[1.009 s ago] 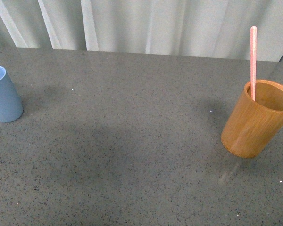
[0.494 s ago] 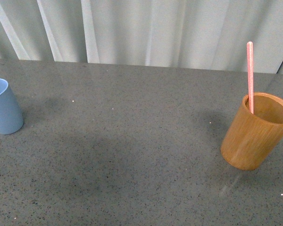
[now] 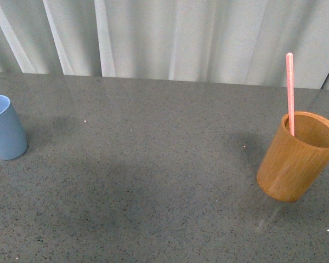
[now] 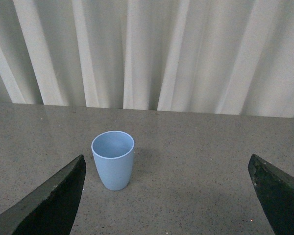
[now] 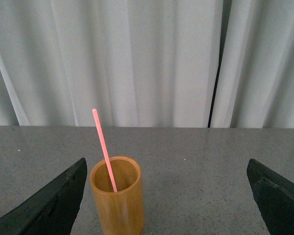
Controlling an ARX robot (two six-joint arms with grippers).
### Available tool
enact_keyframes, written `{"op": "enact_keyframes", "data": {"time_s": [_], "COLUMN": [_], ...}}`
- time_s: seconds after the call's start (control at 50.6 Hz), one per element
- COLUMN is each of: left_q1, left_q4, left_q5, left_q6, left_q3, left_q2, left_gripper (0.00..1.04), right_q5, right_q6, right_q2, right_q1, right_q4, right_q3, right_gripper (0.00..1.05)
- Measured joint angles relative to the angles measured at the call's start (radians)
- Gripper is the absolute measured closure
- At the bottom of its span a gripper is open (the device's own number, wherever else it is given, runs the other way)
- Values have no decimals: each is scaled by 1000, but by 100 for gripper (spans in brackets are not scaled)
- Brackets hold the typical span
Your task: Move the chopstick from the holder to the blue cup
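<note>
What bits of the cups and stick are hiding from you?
- Lower end of the chopstick: front and right wrist views, hidden inside the holder.
- Left side of the blue cup: front view, cut by the picture edge.
- Fingers of left gripper and right gripper: wrist views, cut by the bottom edge.

No legible text, labels or numbers anywhere.

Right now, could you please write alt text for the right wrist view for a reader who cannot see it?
A pink chopstick stands tilted in an orange-brown wooden holder on a grey speckled table, its top well above the rim. The right gripper is open, its dark fingers touching nothing, and white curtains hang behind.
</note>
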Motion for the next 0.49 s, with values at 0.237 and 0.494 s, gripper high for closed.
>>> {"op": "enact_keyframes", "data": {"time_s": [0.237,0.494], "left_q1": [-30,128], "left_q4": [-139,-252], "left_q5": [-120,35], "left_q6": [-45,59], "left_q3": [50,439], "left_q2": [77,826], "left_gripper": [7,7], "right_q5": [0,0], "right_q6": [0,0], "right_q2": [0,0], "right_q1": [0,0], "right_q4": [0,0], "right_q3": [0,0], "right_gripper": [10,10]}}
